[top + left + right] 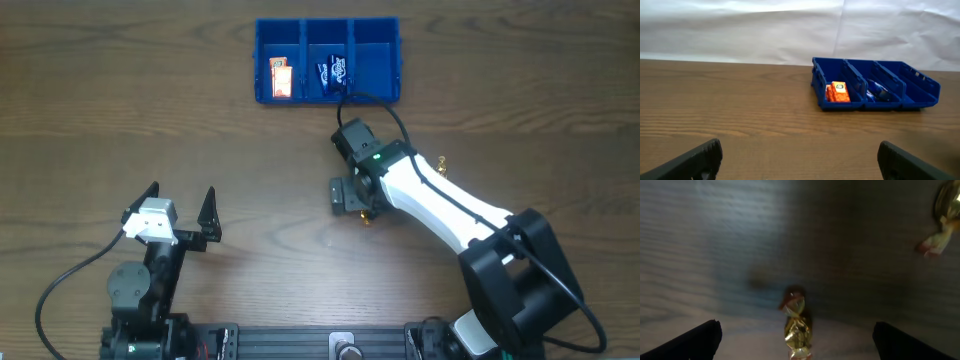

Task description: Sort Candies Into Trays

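Two gold-wrapped sweets lie loose on the bench point(120, 120). The near gold candy point(797, 324) sits between the right jaws, and a second gold candy point(941, 212) lies well off to one side. The right jaws hang low over the near one, spread wide and gripping nothing, with a finger on either side and bare wood between each finger and the wrapper. The candy's long axis runs across the closing line, so I judge the pinch will land on its narrow width, which suits it.

To do it well, come straight down, centre on the fat middle and not a twisted end, and bring the tips almost to the wood so the low wrapper cannot slip beneath them. Close gently, because the foil looks slick, and lift clear before travelling.

Farther up the bench stands the blue three-compartment tray point(328, 21). An orange candy point(281, 78) lies in the bin on the left arm's side, a blue candy point(332, 70) in the middle, and the third bin is bare, which is probably where gold belongs. The right arm point(430, 195) trails a cable near the tray's front wall, so mind it. The left jaws rest released and empty near their base, well apart from all this
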Controlling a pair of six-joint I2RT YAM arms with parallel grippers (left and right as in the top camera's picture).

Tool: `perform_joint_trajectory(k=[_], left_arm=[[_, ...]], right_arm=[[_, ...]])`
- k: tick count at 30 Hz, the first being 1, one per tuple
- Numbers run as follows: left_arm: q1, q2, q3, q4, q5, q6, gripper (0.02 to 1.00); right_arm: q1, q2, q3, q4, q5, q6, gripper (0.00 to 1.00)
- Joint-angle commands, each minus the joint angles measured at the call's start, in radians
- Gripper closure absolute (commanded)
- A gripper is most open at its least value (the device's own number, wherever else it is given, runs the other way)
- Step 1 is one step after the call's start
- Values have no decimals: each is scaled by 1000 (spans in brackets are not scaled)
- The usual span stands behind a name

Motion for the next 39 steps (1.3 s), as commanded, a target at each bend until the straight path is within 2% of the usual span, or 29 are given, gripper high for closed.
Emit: perform_joint_trajectory(k=[1, 4, 23, 27, 33, 39], left_arm=[[2, -7, -18, -33, 22, 3, 20], [2, -7, -18, -33, 22, 3, 20], [2, -7, -18, -33, 22, 3, 20], [2, -7, -18, -33, 21, 3, 20], [2, -7, -18, -33, 22, 3, 20], [2, -7, -18, -33, 22, 3, 20]], right_arm=[[5, 12, -55, 35, -11, 36, 1], [6, 12, -68, 49, -41, 36, 1], [27, 63, -70, 76, -36, 40, 40], [27, 63, -70, 75, -32, 40, 117], [27, 63, -70, 71, -28, 40, 378], [27, 63, -70, 59, -21, 40, 538]])
